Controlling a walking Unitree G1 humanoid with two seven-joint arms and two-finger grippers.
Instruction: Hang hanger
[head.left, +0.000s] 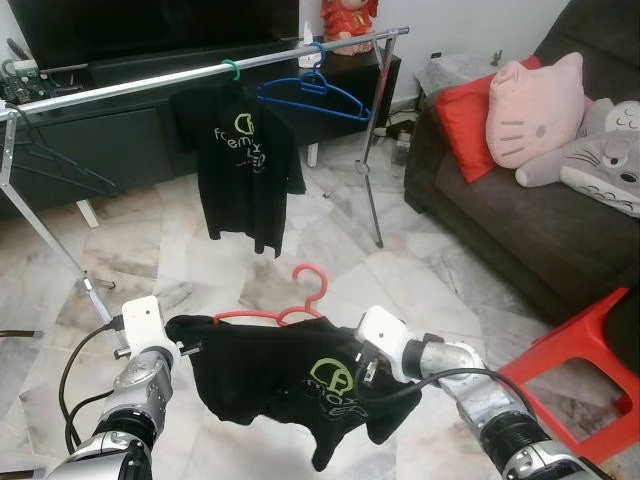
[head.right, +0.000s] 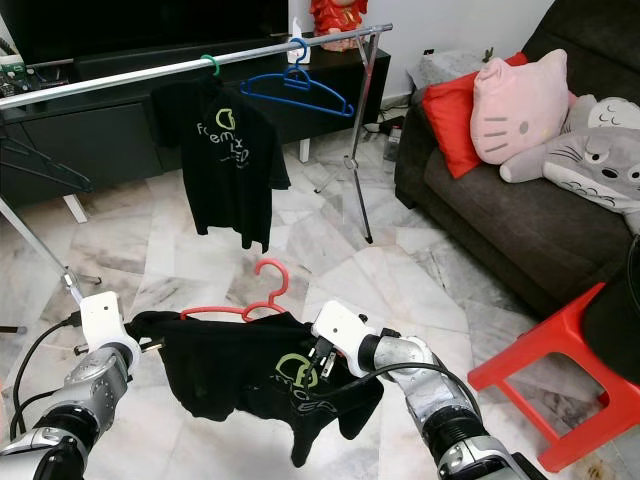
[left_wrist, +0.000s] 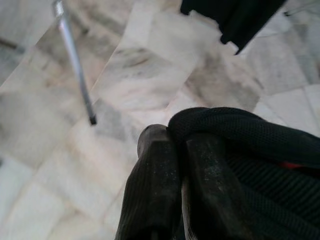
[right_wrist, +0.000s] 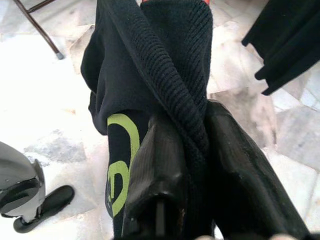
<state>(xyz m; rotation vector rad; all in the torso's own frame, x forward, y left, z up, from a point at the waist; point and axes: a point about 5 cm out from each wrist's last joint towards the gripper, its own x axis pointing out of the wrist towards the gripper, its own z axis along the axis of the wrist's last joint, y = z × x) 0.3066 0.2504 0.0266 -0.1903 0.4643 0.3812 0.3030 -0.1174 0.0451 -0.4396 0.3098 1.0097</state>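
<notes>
Here, shirt (head.left: 290, 375) on red hanger (head.left: 290, 305).

A home living room: dark sofa (head.left: 530, 215) with cushions, television stand (head.left: 120, 120), marble floor (head.left: 330, 250).

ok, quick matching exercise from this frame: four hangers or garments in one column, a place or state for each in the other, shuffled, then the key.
Things
1. blue hanger
2. red hanger
3. green hanger hook
4. stuffed toys

Places or states
A. on the sofa
B. inside the black shirt held between left gripper and right gripper
C. bare, hooked on the rail
D. carries the hung black shirt on the rail

Pairs: 1-C, 2-B, 3-D, 4-A
</notes>
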